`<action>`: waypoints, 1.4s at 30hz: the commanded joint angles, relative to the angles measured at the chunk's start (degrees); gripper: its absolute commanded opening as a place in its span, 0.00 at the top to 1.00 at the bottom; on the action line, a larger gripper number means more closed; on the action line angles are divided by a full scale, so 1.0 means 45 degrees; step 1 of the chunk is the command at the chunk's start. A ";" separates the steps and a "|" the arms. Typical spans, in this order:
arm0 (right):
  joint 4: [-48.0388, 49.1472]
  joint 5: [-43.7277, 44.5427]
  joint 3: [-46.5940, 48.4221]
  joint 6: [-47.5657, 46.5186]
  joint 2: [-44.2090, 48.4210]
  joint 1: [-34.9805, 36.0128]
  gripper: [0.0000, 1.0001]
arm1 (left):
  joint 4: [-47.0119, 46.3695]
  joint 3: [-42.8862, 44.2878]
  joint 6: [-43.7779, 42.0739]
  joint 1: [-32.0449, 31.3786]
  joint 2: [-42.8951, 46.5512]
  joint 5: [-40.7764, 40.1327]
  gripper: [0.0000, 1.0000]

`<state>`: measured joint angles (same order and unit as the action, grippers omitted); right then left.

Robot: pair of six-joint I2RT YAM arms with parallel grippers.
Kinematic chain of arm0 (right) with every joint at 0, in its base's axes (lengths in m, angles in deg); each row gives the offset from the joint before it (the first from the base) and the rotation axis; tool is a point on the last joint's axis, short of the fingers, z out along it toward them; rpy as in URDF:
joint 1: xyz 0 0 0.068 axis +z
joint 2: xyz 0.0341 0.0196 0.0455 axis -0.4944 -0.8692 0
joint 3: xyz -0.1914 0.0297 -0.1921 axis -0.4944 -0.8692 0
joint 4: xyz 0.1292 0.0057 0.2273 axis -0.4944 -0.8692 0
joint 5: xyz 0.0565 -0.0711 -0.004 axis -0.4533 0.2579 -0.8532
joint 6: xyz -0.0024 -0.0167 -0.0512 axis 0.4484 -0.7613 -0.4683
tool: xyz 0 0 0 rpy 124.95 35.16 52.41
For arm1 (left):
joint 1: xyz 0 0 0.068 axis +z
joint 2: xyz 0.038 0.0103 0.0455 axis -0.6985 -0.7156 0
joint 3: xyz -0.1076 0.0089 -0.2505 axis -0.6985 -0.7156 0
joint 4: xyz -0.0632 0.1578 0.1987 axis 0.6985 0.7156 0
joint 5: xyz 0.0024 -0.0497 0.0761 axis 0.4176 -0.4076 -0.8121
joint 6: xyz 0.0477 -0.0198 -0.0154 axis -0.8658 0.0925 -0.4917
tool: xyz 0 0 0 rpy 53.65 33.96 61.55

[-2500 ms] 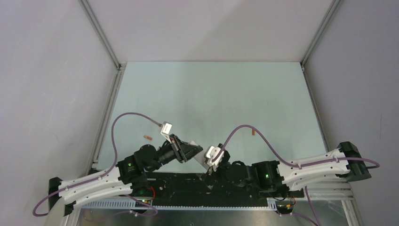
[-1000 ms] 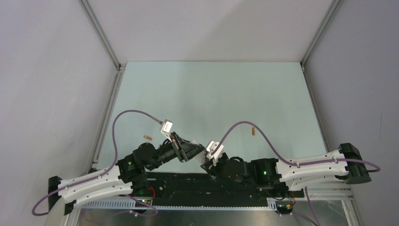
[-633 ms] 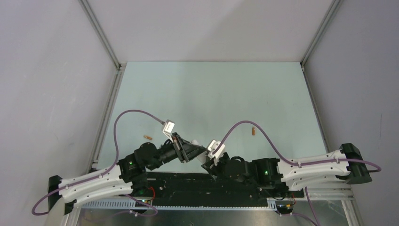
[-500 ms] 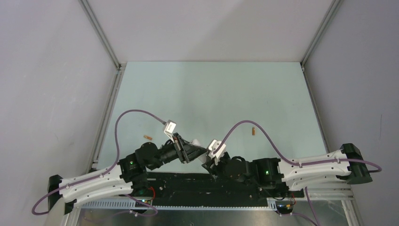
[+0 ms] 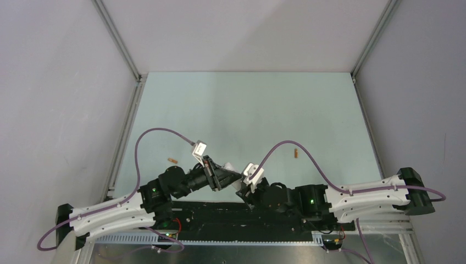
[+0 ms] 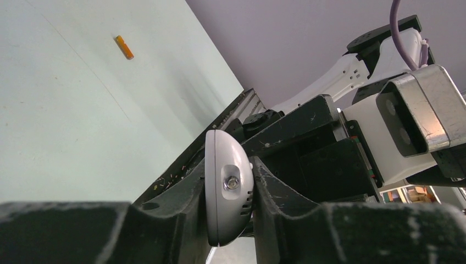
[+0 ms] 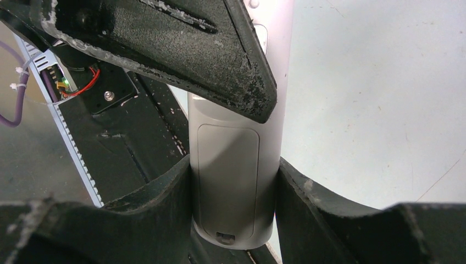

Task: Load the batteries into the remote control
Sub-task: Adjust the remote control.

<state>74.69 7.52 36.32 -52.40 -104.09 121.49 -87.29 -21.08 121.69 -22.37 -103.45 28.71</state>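
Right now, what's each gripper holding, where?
Remote, by both: left gripper clamps its faces near the LED end, right gripper its sides at the battery cover.

Left battery [image 5: 172,160], right battery [image 5: 296,154], well apart

A pale mint-green matte tabletop [image 5: 247,110] spreads out beyond the left pincer [image 5: 235,177], boxed by plain grey-lilac walls [image 5: 55,110] (evenly lit) joined with silver aluminium corner rails [image 5: 117,41].

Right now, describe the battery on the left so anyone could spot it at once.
On the pale green table, look at the left side, just beyond the left arm. A tiny orange battery lies flat there; its twin lies on the table's right side.
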 commanded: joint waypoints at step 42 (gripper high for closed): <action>0.1483 0.2895 -0.0466 0.2079 0.2850 0.0821 0.23 | -0.0515 -0.0609 -0.0393 0.0003 0.2011 -0.1438 1.00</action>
<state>78.12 14.71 36.19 -50.78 -96.29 124.92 -87.24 -23.40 121.69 -22.37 -96.26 23.86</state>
